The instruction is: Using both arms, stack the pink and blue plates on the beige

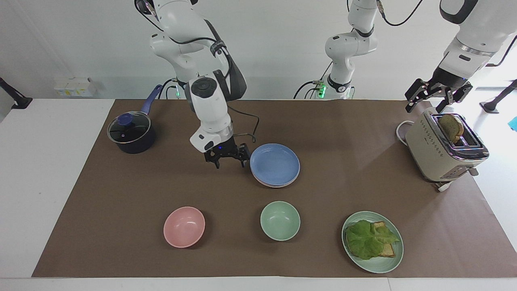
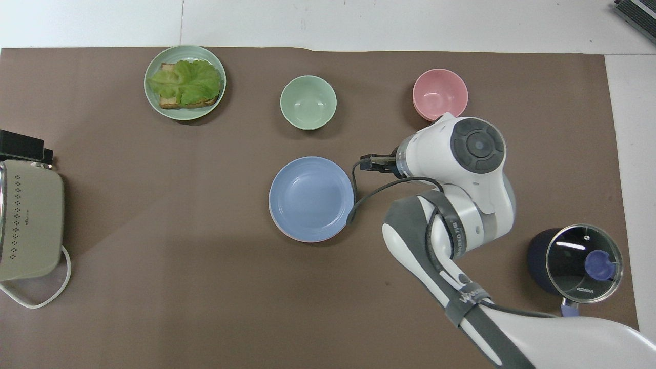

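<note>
Blue plate [image 1: 274, 163] is sitting on top of the stack in the middle of the brown mat [image 1: 121, 190] in the facing view, with a thin edge of the pink plate [image 1: 264, 184] peeking out beneath it; I am not making out the beige plate under them. Just beside the stack, toward the right arm's end of the table, the right gripper [image 1: 228, 161] is hanging low over the mat, fingers spread and holding nothing, clear of the plate rim. At the other end, the left gripper [image 1: 438, 97] is waiting in the air over the toaster [image 1: 440, 151], its fingers standing apart and empty, and a slice of toast [image 1: 451, 126] is sticking up from a slot. Farther from the robots than the stack, a pink bowl [image 1: 184, 226], a green bowl [image 1: 280, 220] and a green plate [image 1: 394, 258] carrying a lettuce sandwich [image 1: 369, 239] are standing in a row. From overhead, the blue plate [image 2: 311, 199] is covering nearly all of the stack, only a pink sliver showing at its near edge. The right gripper [image 2: 370, 163] is showing beside it, pointing down at the mat, while the lidded saucepan [image 2: 574, 261] is sitting well apart at the right arm's end.
</note>
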Robot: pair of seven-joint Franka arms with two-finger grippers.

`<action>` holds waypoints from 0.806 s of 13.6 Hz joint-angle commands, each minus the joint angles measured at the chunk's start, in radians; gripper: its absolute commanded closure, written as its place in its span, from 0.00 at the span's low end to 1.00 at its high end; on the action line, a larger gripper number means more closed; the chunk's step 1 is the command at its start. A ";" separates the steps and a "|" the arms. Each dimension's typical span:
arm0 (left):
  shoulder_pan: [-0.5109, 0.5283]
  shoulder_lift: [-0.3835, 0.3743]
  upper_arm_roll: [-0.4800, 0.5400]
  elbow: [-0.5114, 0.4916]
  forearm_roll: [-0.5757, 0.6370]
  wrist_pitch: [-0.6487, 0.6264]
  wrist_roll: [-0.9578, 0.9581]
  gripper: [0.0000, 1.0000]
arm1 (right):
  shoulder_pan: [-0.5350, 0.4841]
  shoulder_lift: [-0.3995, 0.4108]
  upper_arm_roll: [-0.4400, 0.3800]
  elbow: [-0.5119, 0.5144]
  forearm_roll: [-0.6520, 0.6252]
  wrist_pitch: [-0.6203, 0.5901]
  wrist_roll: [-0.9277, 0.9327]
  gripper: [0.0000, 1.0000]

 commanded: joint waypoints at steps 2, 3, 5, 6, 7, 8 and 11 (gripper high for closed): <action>0.001 -0.012 -0.001 0.000 0.020 -0.018 0.005 0.00 | -0.061 -0.090 -0.002 -0.006 -0.103 -0.123 -0.016 0.00; 0.001 -0.012 -0.001 0.000 0.020 -0.018 0.005 0.00 | -0.075 -0.112 -0.004 -0.004 -0.117 -0.151 -0.018 0.00; 0.001 -0.012 -0.001 0.000 0.020 -0.018 0.005 0.00 | -0.108 -0.168 -0.001 0.008 -0.117 -0.215 -0.022 0.00; 0.001 -0.010 -0.001 0.000 0.020 -0.018 0.005 0.00 | -0.122 -0.184 -0.001 0.026 -0.116 -0.263 -0.036 0.00; 0.001 -0.012 -0.001 0.000 0.020 -0.018 0.005 0.00 | -0.138 -0.193 -0.001 0.058 -0.111 -0.315 -0.059 0.00; 0.001 -0.010 -0.001 0.000 0.020 -0.018 0.005 0.00 | -0.156 -0.205 -0.002 0.084 -0.102 -0.367 -0.085 0.00; 0.001 -0.010 -0.001 0.000 0.020 -0.018 0.005 0.00 | -0.205 -0.247 -0.002 0.147 -0.096 -0.488 -0.160 0.00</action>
